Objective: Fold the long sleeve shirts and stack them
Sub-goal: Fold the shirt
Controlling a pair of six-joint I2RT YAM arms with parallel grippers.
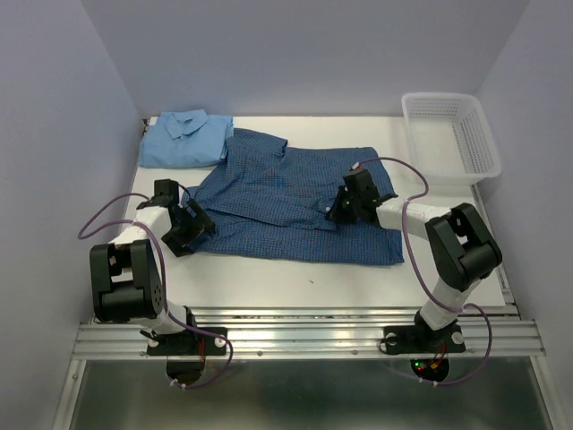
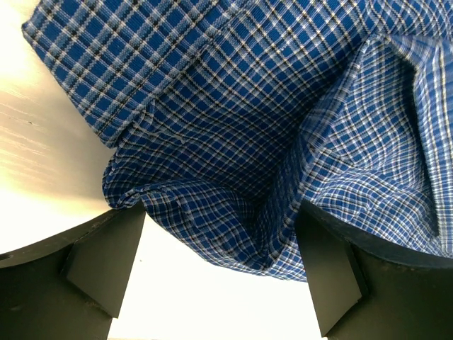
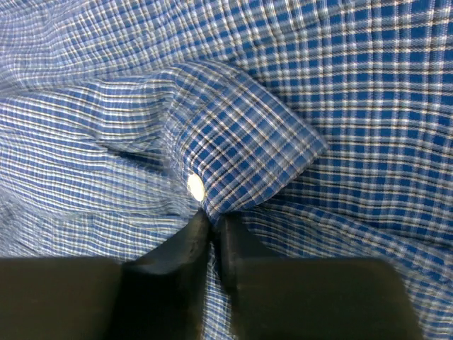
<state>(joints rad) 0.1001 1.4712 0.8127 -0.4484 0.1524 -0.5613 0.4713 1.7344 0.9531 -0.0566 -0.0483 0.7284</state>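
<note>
The dark blue checked shirt (image 1: 286,193) lies spread across the middle of the table. The light sky blue shirt (image 1: 183,139) lies folded at the back left. My left gripper (image 1: 190,228) is at the checked shirt's near left corner. In the left wrist view it (image 2: 219,283) is open, and a bunched edge of the checked cloth (image 2: 248,127) hangs between the fingers (image 2: 106,262) without being pinched. My right gripper (image 1: 343,208) sits over the shirt's right part. In the right wrist view it (image 3: 211,223) is shut on a sleeve cuff (image 3: 241,149) beside a white button (image 3: 195,187).
A white plastic mesh basket (image 1: 452,134) stands at the back right corner. Bare white table (image 1: 295,278) runs along the near edge in front of the shirt. Purple walls close in the back and both sides.
</note>
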